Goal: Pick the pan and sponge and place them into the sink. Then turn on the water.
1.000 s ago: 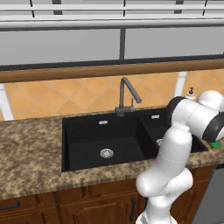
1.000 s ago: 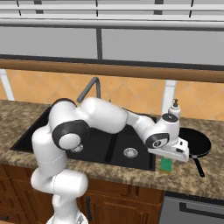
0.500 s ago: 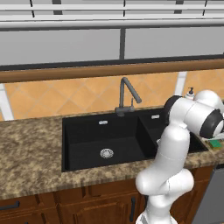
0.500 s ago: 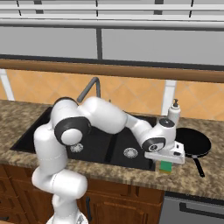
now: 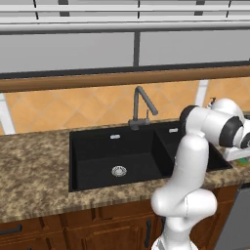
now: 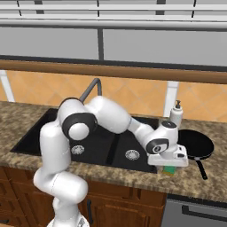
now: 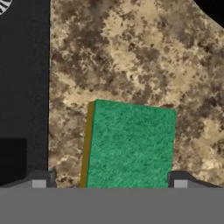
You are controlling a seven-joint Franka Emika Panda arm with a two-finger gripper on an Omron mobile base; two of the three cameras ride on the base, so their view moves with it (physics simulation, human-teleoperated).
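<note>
The sponge, green on top with a yellow edge, lies flat on the speckled granite counter just right of the sink. My gripper hangs right over it, open, one fingertip on each side and the right one touching it. From the right base view the hand sits low over the sponge near the counter's front edge. The black pan rests on the counter behind and to the right. In the left base view the gripper is at the far right edge. No water runs from the faucet.
A white soap bottle stands behind the hand, between the sink and the pan. The pan's handle points toward the counter's front edge. The sink has two basins with silver drains. The window sill runs behind the faucet.
The hand has come down closer to the sponge and the counter. The sponge has turned slightly; the pan has not moved.
</note>
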